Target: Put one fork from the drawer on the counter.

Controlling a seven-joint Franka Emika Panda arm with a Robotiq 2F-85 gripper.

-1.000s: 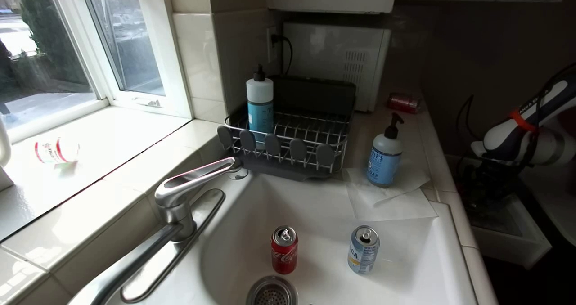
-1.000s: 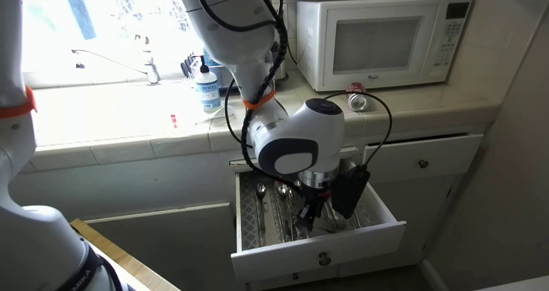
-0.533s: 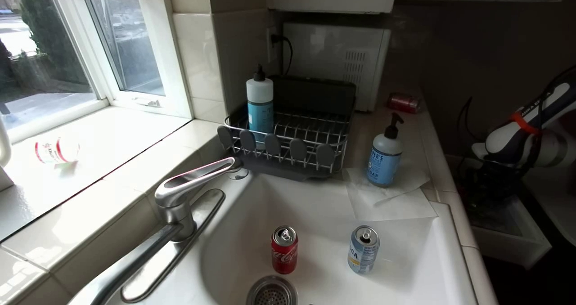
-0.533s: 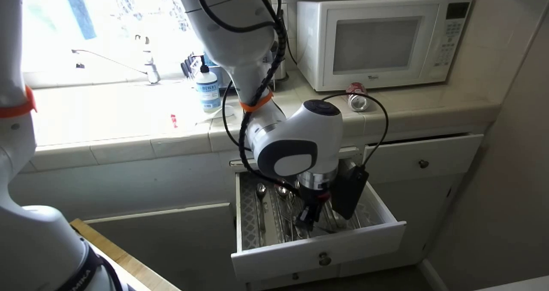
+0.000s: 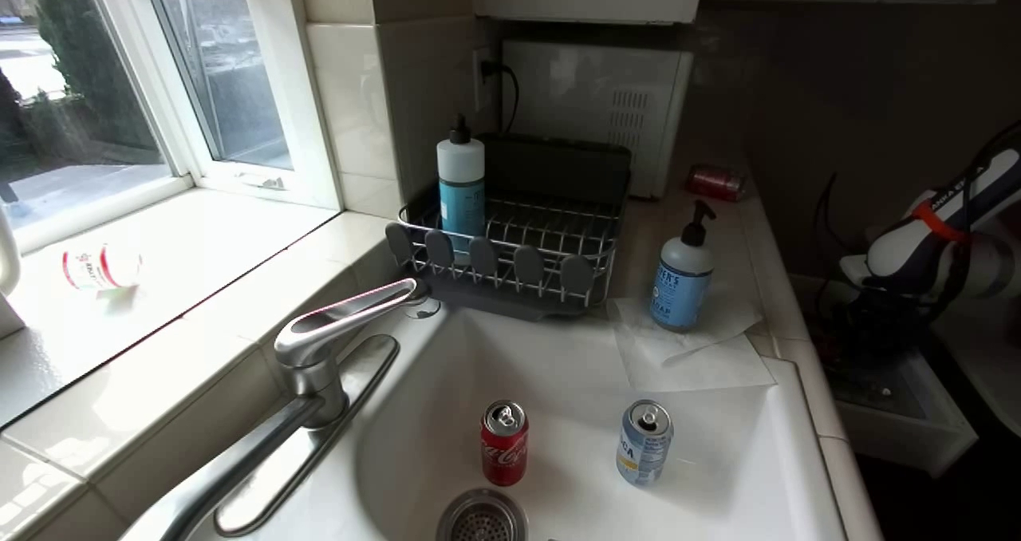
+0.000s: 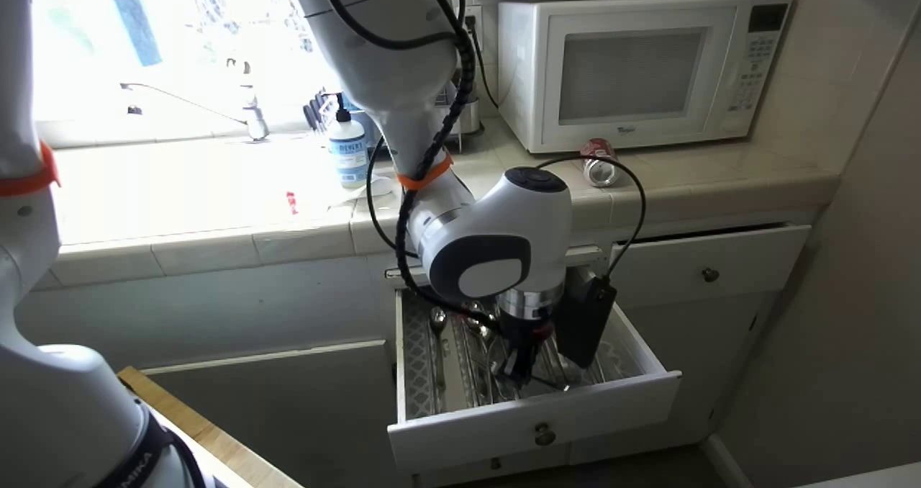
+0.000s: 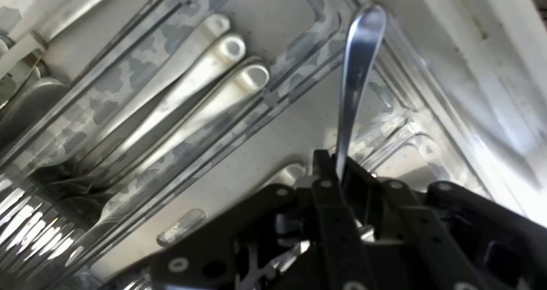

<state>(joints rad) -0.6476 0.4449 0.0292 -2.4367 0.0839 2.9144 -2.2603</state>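
My jaws are pinched together on what I take for a fork (image 7: 361, 54), though I can't make out its head; with so narrow a hold, lifting could make it swivel and snag on the open drawer (image 6: 468, 445) just beneath. Only the wrist view shows this grip clearly, while both exterior views show what it misses: the surface (image 6: 165, 193) above.

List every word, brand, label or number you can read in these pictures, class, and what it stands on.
"...ER'S": blue-labelled plastic pump bottle
"SOAP": same bottle
"...Co...": upright red metal can
"...CA": light blue metal can
"...ANKA E...": white robot arm
"...MIKA": black band low on that arm
Too small or blurred: white microwave, lying red metal can, teal-labelled bottle, overexposed red-and-white item.
No number is legible.
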